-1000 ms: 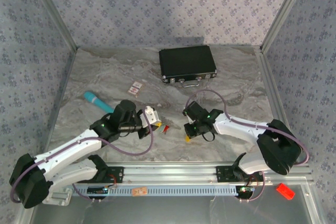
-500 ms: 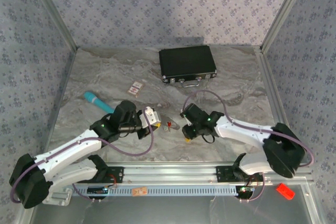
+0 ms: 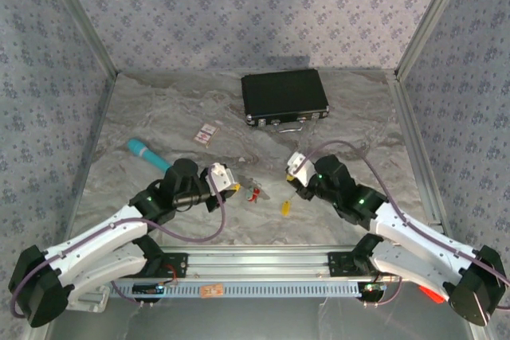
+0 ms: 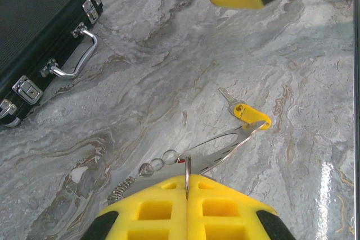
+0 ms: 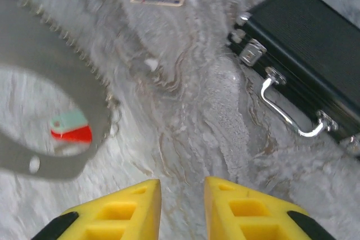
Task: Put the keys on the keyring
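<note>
Keyring (image 4: 187,173) first: its thin silvery wire is nipped edge-on between the yellow fingers of the left gripper (image 4: 187,186), which are pressed together with nothing between them but that wire. From those tips the loop runs forward and to the right, well above the marble table (image 4: 140,82), and its far end only overlaps the yellow-headed key (image 4: 251,116) in the left wrist view. Touching, or threaded? Neither. A short chain (image 4: 126,184) trails off to the left of the fingers.

Now the key itself. It lies flat on the table, ahead and to the right of the left gripper's tips and near them. Its long axis runs on a diagonal. The metal blade points forward and left, away from the gripper and toward the black case (image 4: 39,43). The yellow head is at the back-right end, the end nearest the loop.

Over to the right gripper (image 5: 181,186): fingers parted, a clear gap, nothing in it. It's aimed toward the case. From above, the key sits to the left of its tips and behind them, toward the arm bases. It's near, closer to this gripper than to the left one.

My read: the left arm has its job holding the ring, so the free right arm is the one to fetch the key. It would have to swing back round and close across that diagonal at the head end, leaving room for the wire.
</note>
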### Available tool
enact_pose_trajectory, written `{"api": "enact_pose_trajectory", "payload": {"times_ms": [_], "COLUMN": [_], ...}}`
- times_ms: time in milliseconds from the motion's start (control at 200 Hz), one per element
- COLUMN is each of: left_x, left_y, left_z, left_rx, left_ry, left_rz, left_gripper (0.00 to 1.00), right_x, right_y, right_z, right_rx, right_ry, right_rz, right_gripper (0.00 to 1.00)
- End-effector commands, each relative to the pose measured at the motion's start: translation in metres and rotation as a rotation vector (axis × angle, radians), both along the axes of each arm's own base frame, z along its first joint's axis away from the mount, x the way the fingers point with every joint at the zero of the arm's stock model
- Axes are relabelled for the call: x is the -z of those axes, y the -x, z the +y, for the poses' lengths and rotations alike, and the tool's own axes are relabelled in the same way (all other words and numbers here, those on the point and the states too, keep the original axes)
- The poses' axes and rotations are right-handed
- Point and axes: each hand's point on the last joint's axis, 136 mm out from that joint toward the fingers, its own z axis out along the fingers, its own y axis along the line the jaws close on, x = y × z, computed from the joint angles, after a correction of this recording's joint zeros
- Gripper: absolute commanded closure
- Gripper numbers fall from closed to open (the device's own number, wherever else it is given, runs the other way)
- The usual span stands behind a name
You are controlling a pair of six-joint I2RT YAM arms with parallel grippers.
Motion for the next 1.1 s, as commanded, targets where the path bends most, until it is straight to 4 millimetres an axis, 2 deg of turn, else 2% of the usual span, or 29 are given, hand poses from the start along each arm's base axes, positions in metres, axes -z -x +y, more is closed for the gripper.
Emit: {"api": "enact_pose_trajectory", "payload": {"times_ms": [0,75,200,325,495,725,850,1094], "left_x": [-0.019,-0.016,-0.020,-0.024,-0.023,-0.024,-0.023,-0.022], "left_y": [-0.008,-0.008,-0.008,-0.015,-0.021,-0.021,-0.019,-0.019], "left_z": [0.000,0.001,0.002,0.007,0.015,0.014,0.012,0.012], "left_rx": [-0.032,-0.030,-0.025,-0.067,-0.125,-0.115,-0.100,-0.097], "left_ry": [0.067,0.051,0.056,0.060,0.056,0.043,0.043,0.038], "left_rz": [-0.042,-0.050,-0.072,-0.114,-0.139,-0.145,-0.139,-0.138], "left_gripper": [1.00,1.00,1.00,1.00,1.00,1.00,1.00,1.00], "right_x": [0.029,0.044,0.065,0.075,0.103,0.120,0.122,0.131], "right_y": [0.019,0.029,0.034,0.033,0.028,0.028,0.025,0.026], "right_z": [-0.002,-0.006,-0.010,0.002,0.001,0.012,0.017,0.017], "right_rx": [-0.198,-0.265,-0.330,-0.369,-0.374,-0.413,-0.418,-0.426], "right_ry": [0.262,0.365,0.471,0.458,0.494,0.473,0.441,0.446], "right_rz": [-0.039,-0.009,0.017,0.044,0.112,0.146,0.152,0.194], "right_gripper": [0.75,0.75,0.71,0.69,0.68,0.66,0.67,0.69]}}
